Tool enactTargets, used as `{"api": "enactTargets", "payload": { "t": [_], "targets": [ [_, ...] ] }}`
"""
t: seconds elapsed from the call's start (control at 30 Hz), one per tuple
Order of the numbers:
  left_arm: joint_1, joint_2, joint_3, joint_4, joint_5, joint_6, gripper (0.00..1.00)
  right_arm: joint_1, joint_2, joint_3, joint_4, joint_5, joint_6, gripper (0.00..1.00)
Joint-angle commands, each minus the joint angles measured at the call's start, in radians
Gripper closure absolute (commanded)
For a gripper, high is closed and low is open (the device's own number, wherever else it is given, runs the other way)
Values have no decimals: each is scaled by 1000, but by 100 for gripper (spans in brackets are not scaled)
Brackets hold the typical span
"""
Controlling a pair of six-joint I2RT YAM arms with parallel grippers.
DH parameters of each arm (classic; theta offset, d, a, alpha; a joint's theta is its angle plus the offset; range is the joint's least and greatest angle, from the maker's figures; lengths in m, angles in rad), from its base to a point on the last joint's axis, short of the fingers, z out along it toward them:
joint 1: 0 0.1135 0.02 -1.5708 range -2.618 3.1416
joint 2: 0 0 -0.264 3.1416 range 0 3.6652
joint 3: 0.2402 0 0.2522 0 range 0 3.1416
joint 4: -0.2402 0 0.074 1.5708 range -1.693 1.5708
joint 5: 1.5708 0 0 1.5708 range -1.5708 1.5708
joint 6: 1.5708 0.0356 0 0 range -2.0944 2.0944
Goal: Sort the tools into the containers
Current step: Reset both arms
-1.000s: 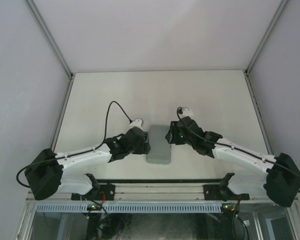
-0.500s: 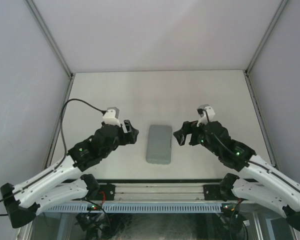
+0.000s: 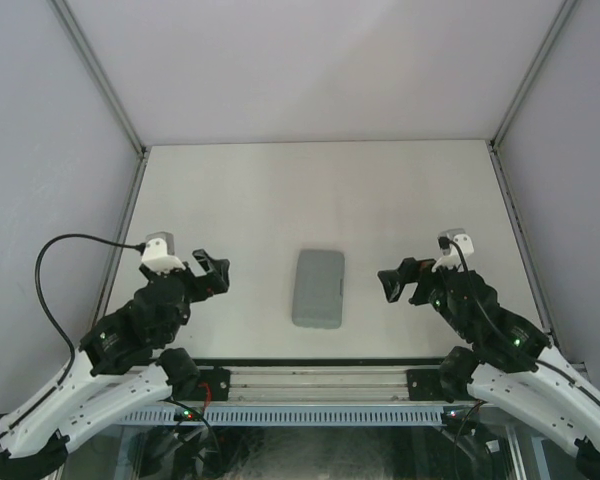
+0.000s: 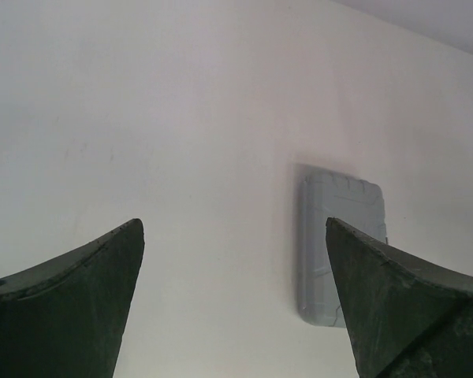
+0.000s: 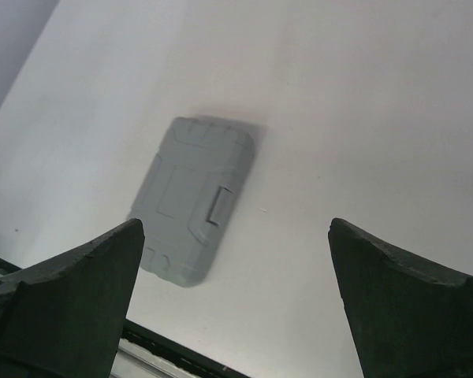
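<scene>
The container, a grey hinged tool case (image 3: 318, 288), lies closed and flat on the table near its front edge. It also shows in the left wrist view (image 4: 340, 201) and in the right wrist view (image 5: 193, 197), where its latch faces right. No tools show in any view. My left gripper (image 3: 213, 272) hangs to the left of the case, well apart from it, open with nothing between its fingers (image 4: 234, 224). My right gripper (image 3: 392, 281) hangs off to the case's right, open and empty as well (image 5: 236, 224).
The white table (image 3: 310, 190) is walled by pale panels at the back and both sides. A black rail (image 5: 181, 356) runs along its near edge, just in front of the case. A black cable (image 3: 50, 262) loops out from the left arm.
Both grippers have drawn back from the sides of the case towards the near corners, left going left and right going right. Their jaws have spread wide. The case has not moved.
</scene>
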Motion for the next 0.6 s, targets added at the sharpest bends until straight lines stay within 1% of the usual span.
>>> {"api": "enactTargets", "payload": {
  "t": [0.0,0.13,0.23,0.57],
  "targets": [
    [5,-64,-38,-100,-76,-82,0,5,-88,-56,-65,58,72,0],
    [6,-116,-79,-133,-101,-129,0,6,-187,-93,-99,93,140,0],
    [6,-149,-101,-137,-113,-144,0,6,-225,-104,-116,132,171,0],
    [6,-198,-121,-137,-153,-155,0,6,-220,-103,-95,145,148,0]
  ]
}}
